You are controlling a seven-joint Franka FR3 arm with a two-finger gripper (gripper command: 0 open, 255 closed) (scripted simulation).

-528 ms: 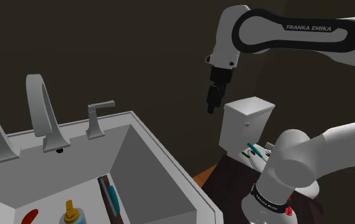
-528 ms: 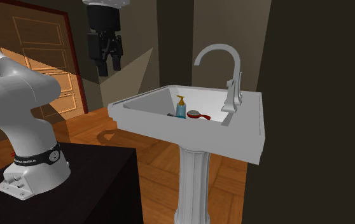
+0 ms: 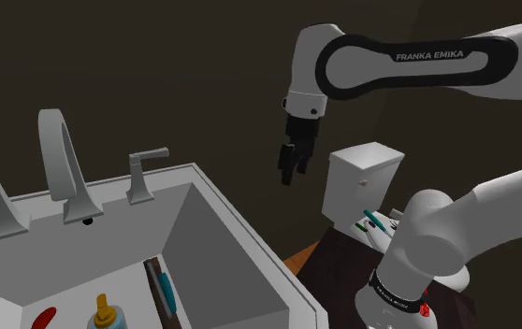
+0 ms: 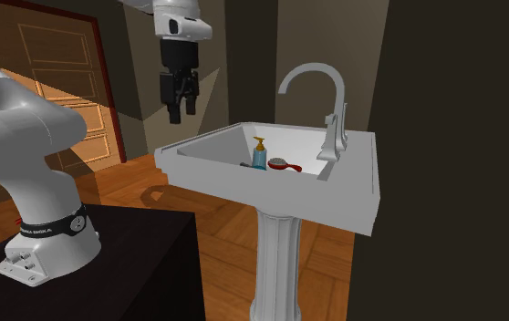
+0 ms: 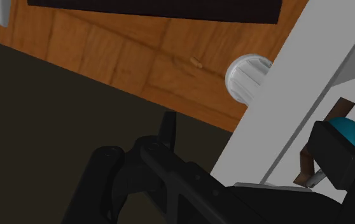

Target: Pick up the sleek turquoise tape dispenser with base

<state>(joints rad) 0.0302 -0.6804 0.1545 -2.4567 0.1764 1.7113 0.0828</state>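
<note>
Beside a white pedestal sink [image 3: 257,257] in a dim bathroom, on the shoulder view's left, a curved faucet [image 3: 61,159] rises between two lever handles [image 3: 143,174]. Three things lie in the basin below. A red brush [image 3: 45,319] lies farthest left, and a blue soap bottle [image 3: 105,314] with a yellow pump stands next to it. The turquoise tape dispenser [image 3: 162,284] on its dark base lies just beside the bottle, close against the basin wall nearest the arm.

Right of the sink's rim, the black gripper [image 3: 289,174] hangs in mid-air, pointing down, higher than the basin's edge and well apart from the dispenser. Its fingers stand spread and carry nothing. Behind it stands a white toilet cistern [image 3: 365,178], and the white arm [image 3: 409,65] reaches back toward the lower right.

In the second exterior view, a panelled wooden door [image 4: 52,64] glows at the left and the arm's base sits on the dark stand [image 4: 143,255]. The gripper [image 4: 180,111] is poised above the wooden floor [image 4: 225,214], up and left of the sink's [image 4: 271,196] near corner. Further right, the dispenser [image 4: 247,165] shows as a dark sliver just left of the soap bottle [image 4: 259,153]. The red brush [image 4: 285,165] lies beyond, and the faucet [image 4: 316,91] arches overhead.

From the wrist view, the gripper [image 5: 246,124] looks down past the sink's white rim [image 5: 284,108] to the floor [image 5: 138,57] and the round pedestal [image 5: 246,76].
</note>
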